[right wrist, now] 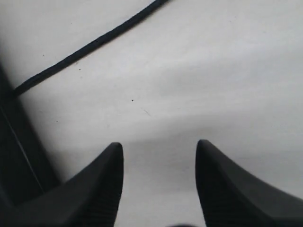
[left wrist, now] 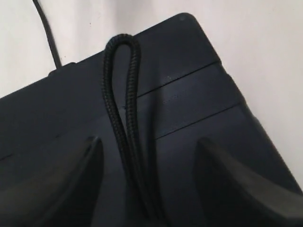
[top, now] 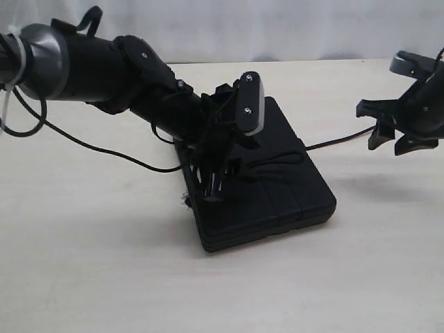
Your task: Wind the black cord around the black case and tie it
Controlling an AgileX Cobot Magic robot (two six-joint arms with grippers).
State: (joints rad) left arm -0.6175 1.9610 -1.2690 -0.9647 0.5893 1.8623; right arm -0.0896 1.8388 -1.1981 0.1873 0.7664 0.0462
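Pale tabletop [top: 104, 277] fills the foreground. At its centre lies the black case [top: 277, 194], flat, with one corner turned toward 6 o'clock. The left arm [top: 104, 69] reaches in from 10 o'clock and covers much of the lid. Its wrist-camera housing [top: 251, 104] hides the far corner.

The left gripper [top: 215, 187] hangs low over the lid with its fingers [left wrist: 80, 179] about half open. A doubled loop of the black cord [left wrist: 128, 151] sticks up above the lid between them, and neither finger pinches it. A frayed tuft [top: 186, 201] shows at the case's 9 o'clock edge. From the 2 o'clock side one strand runs out across the table.

At 3 o'clock, well apart from the case, the right gripper [top: 390, 144] hangs above the table, part open with nothing in it. Its wrist view shows only bare table between the fingers [right wrist: 109, 189]. That strand crosses beyond them, and a dark edge of the case lies to one side.
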